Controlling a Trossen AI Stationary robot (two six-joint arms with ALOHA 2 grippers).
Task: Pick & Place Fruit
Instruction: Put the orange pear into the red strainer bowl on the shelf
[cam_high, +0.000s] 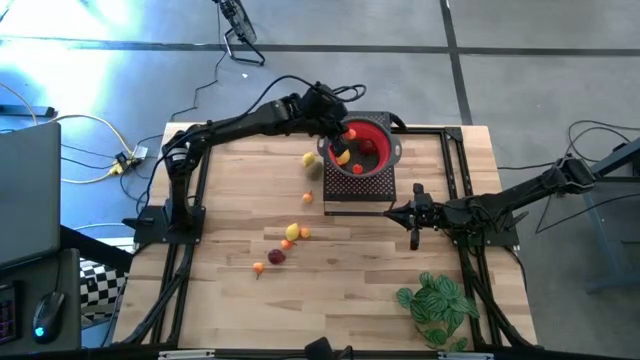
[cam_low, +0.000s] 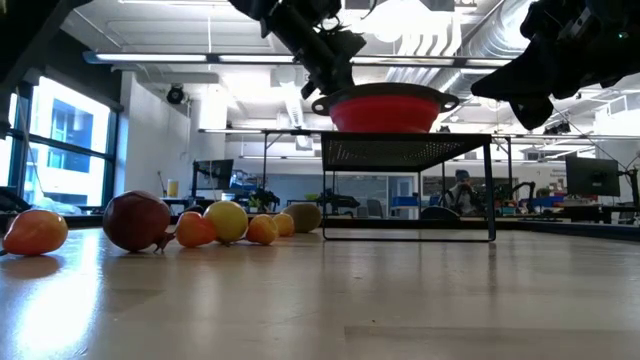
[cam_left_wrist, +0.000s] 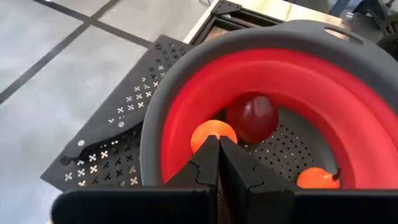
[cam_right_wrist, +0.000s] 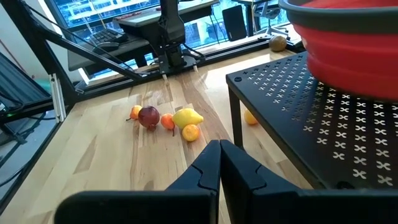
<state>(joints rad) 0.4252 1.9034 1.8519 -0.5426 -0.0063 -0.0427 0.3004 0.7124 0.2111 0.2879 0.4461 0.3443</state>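
fruit (cam_high: 291, 232) left on the pale wooden table lies clustered at about seven o'clock from the round red bowl (cam_high: 388, 143). left gripper (cam_high: 334, 137) hovers over the bowl's rim, jaws shut on a small orange fruit; right gripper (cam_high: 396, 211) waits between two and three o'clock of the cluster, nearer to it, also shut but empty.

Red bowl (cam_high: 368, 152), perforated black stand (cam_high: 358, 190)

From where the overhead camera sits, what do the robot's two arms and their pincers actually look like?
Both are slim, dark, jointed arms made of rounded segments, with thin dark cables looping along them. The left gripper and the right gripper each end in two flat, matt black fingers with angular, stepped tips. No coloured markings or labels show on them.
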